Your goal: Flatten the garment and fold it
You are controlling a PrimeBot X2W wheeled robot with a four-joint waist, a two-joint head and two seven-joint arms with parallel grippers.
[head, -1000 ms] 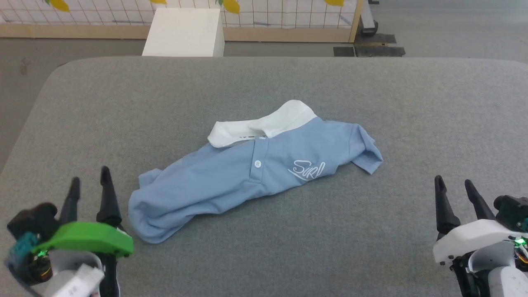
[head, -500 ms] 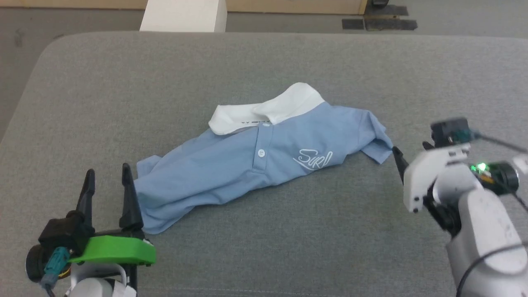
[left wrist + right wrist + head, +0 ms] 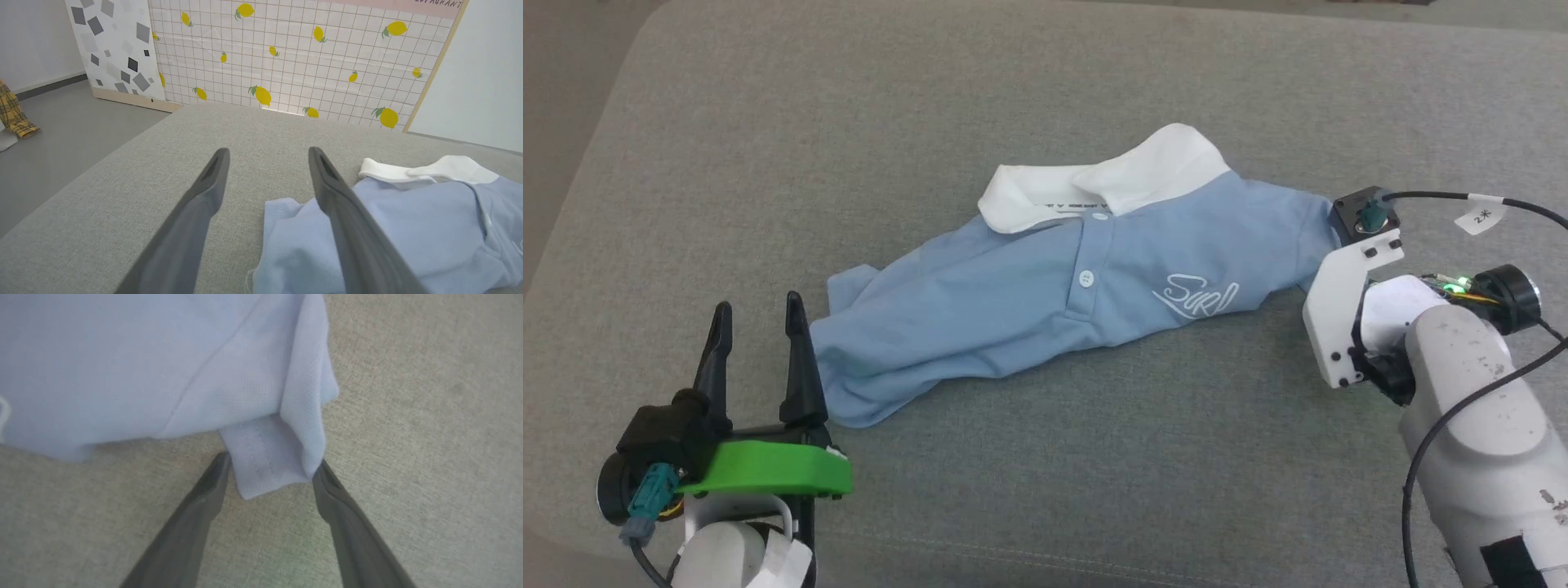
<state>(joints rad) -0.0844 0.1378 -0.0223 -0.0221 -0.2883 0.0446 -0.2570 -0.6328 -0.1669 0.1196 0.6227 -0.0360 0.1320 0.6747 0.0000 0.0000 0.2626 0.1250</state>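
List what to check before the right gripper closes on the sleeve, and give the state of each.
1. Right gripper open: ok, jaws spread wide.
2. Sleeve between its jaws: ok, the hem tip lies in the gap in the right wrist view.
3. Right gripper low enough on the cushion to pinch cloth: ok.
4. Left gripper open: ok.
5. Left gripper around the lower edge of the shirt: not ok; it is held well above the cloth.
6. Shirt flat: not ok, it is bunched and creased.
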